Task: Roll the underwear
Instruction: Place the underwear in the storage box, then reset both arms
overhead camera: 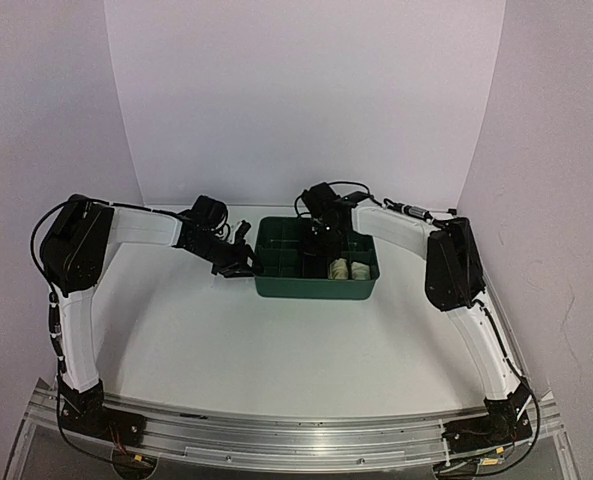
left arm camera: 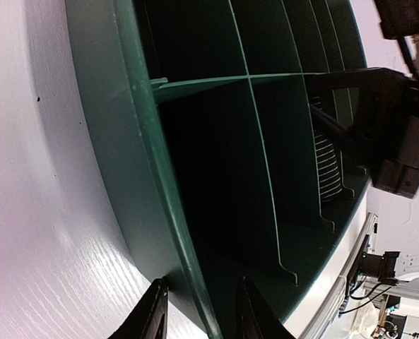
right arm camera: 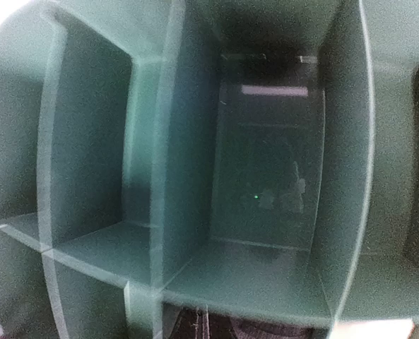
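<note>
Underwear point(overhead camera: 348, 268) — likely soft, light, best pinched mid-roll — lies mid-frame in green tray point(overhead camera: 311, 288), left gripper point(overhead camera: 243, 260) clamping wall, right gripper point(overhead camera: 322, 240) clenched.

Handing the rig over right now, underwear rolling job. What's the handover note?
Left gripper: jaws on either side of the green tray's left wall, apparently gripping it to steady it.
Right gripper: shut, low over the tray's middle compartments, nothing visibly held.
Underwear: one pale roll and a second pale roll sit side by side in the tray's near right part. The black piece is likely the dark, layered roll in a compartment beside the right gripper.
Done: at least two pieces rolled and stowed.
Left: release the tray and back both arms off.
</note>
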Controlling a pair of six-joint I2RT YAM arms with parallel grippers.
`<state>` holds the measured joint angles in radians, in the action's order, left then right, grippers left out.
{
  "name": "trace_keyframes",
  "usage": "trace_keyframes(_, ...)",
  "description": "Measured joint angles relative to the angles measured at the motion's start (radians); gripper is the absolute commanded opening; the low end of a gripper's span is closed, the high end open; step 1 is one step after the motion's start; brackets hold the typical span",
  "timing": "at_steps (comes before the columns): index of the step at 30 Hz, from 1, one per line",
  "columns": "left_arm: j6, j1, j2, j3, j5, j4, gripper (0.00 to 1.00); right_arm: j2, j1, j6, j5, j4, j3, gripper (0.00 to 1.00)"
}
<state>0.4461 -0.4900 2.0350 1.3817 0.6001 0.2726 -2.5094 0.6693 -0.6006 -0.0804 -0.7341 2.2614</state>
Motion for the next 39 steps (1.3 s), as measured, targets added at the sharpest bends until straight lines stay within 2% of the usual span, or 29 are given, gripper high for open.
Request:
trace_keyframes(6,-0.004,0.002,0.000,0.005,-0.001,0.000,0.33,0.108,0.001,0.057,-0.026,-0.018,0.012,0.00)
trace_keyframes(12,-0.003,0.005,0.000,0.005,-0.001,-0.001,0.33,0.310,-0.006,0.096,-0.079,-0.010,-0.041,0.00)
trace_keyframes(18,0.000,0.007,0.000,0.005,0.002,-0.001,0.40,0.494,-0.068,0.107,-0.105,0.005,-0.222,0.00)
trace_keyframes(25,-0.009,0.031,-0.022,0.006,0.006,0.024,0.52,0.637,-0.248,0.109,-0.094,0.002,-0.520,0.01)
trace_keyframes(30,-0.057,0.054,-0.089,0.006,-0.003,0.076,0.59,0.779,-0.395,0.152,-0.082,-0.008,-0.725,0.17)
trace_keyframes(34,-0.116,0.080,-0.187,0.004,-0.016,0.131,0.65,0.937,-0.500,0.223,-0.054,0.002,-0.869,0.42)
trace_keyframes(37,-0.172,0.148,-0.320,-0.039,-0.024,0.148,0.71,1.058,-0.564,0.291,-0.042,0.038,-0.980,0.55)
trace_keyframes(39,-0.214,0.235,-0.433,-0.099,-0.030,0.150,0.73,1.145,-0.589,0.338,-0.041,0.076,-1.077,0.64)
